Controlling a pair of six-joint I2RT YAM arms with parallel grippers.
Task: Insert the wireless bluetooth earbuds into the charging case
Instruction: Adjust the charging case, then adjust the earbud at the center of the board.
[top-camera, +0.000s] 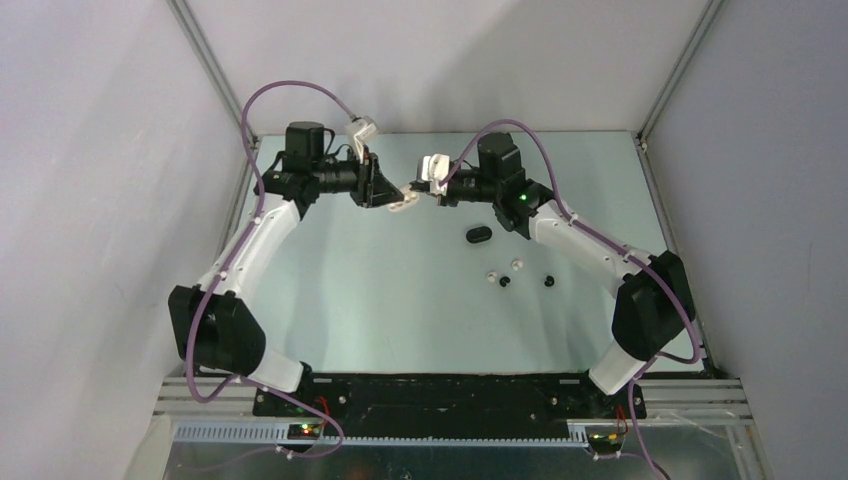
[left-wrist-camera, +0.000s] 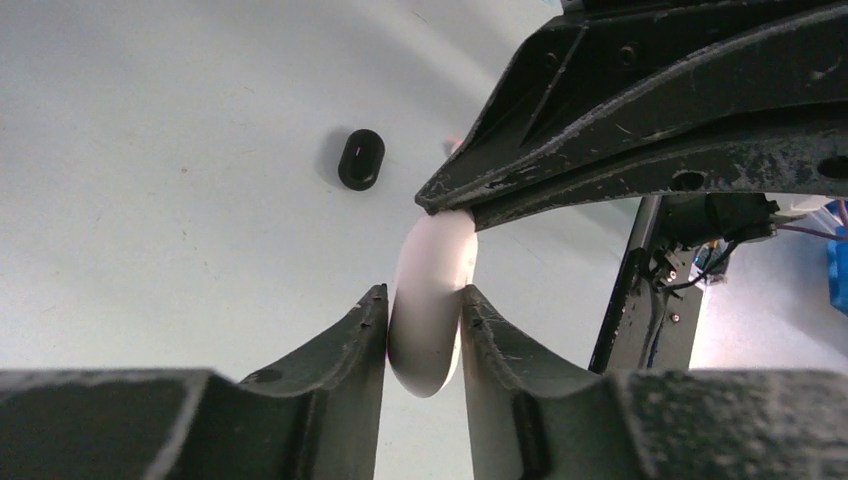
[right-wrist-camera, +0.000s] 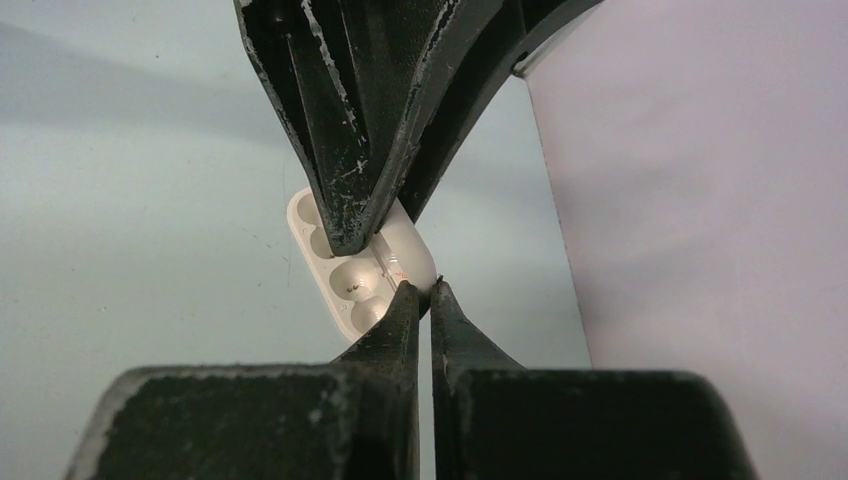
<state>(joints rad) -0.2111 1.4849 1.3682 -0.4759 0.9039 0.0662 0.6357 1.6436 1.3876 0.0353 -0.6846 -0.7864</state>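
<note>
My left gripper (top-camera: 385, 196) is shut on the white charging case (top-camera: 403, 205) and holds it above the table at the back. In the left wrist view the case (left-wrist-camera: 438, 250) stands edge-on between the left gripper's (left-wrist-camera: 424, 297) fingers. The case (right-wrist-camera: 350, 275) is open, with its empty cavities showing. My right gripper (right-wrist-camera: 430, 290) is shut, its tips touching the rim of the lid (right-wrist-camera: 412, 255). It also shows in the top view (top-camera: 418, 188). Two white earbuds (top-camera: 492, 275) (top-camera: 517, 264) and two black earbuds (top-camera: 505, 283) (top-camera: 549, 280) lie on the table.
A black pill-shaped case (top-camera: 478, 236), closed, lies on the table right of centre; it also shows in the left wrist view (left-wrist-camera: 361, 159). The enclosure walls stand close at the left, right and back.
</note>
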